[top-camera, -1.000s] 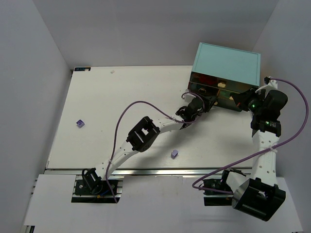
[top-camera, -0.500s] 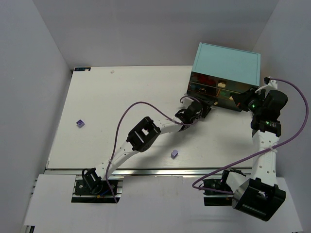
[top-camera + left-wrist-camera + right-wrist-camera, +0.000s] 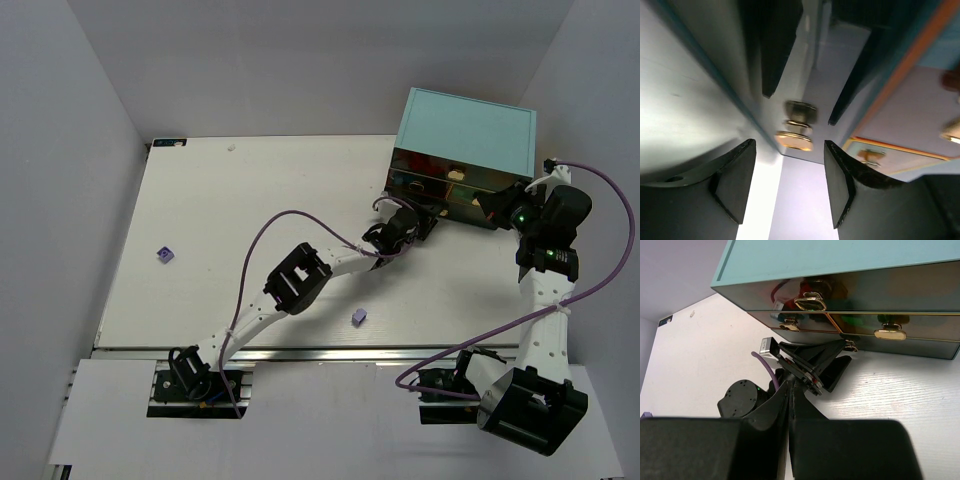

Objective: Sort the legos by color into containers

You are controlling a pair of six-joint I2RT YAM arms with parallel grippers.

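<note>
The white rectangular table [image 3: 250,220] has a faint wood grain and stands inside a three-sided enclosure of plain pale grey walls [image 3: 300,60]. A silver aluminium rail [image 3: 300,352] runs along the near edge of the table. A white flat panel [image 3: 330,420] adjoins the rail. Illumination is even and diffuse; shadows are soft.

The cabinet [image 3: 466,130] has a smooth, matt shell in pale teal that looks painted, while its drawers [image 3: 900,287] have glossy, mirror-like fronts showing dark reflections. The handles [image 3: 810,302] look like polished brass-coloured metal, bright with glints. The counter [image 3: 900,390] is white and matt, with a fine, faintly streaked grain. The jaws of the left gripper [image 3: 788,145] are dull black and smooth, plastic by the look. A lavender brick [image 3: 359,317] looks like plain plastic. The cable [image 3: 290,212] has a smooth purple sheath.
</note>
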